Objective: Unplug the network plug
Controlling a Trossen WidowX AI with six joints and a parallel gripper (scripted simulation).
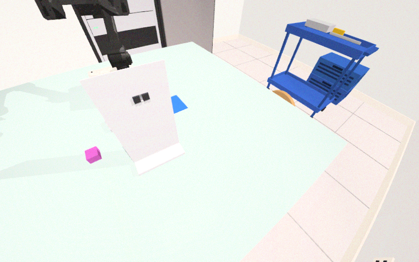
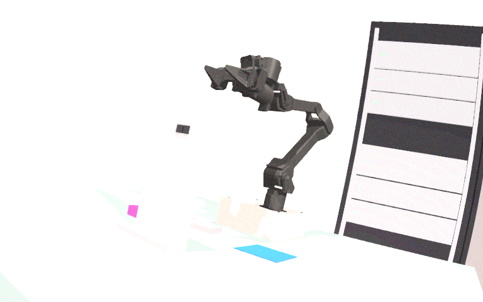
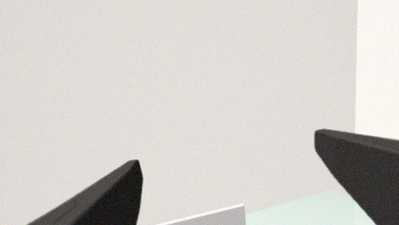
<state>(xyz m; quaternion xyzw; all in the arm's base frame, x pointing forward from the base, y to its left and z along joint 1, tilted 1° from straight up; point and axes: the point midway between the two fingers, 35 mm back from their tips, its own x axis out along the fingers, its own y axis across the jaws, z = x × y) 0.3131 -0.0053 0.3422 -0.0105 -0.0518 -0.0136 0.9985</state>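
Note:
The upright white panel (image 1: 137,129) stands on the table, with two small dark blocks (image 1: 141,97) (image 2: 182,129) on the face towards the top and exterior views. Its top edge shows at the bottom of the wrist view (image 3: 211,217). The plug, its tab and the socket opening cannot be made out; the panel's arm-side face is hidden. The marked blue square (image 1: 179,104) (image 2: 265,253) lies flat on the table, partly behind the panel in the top view. My gripper (image 2: 217,67) (image 3: 228,154) is open and empty, raised higher than the dark blocks on the arm's side, touching nothing.
A magenta cube (image 1: 93,154) (image 2: 133,211) lies on the table (image 1: 238,136) beside the panel. The arm's pale base block (image 2: 242,218) stands behind the panel. A blue cart (image 1: 303,89) stands on the floor beyond the table, and a tall rack (image 2: 418,138) stands behind the arm.

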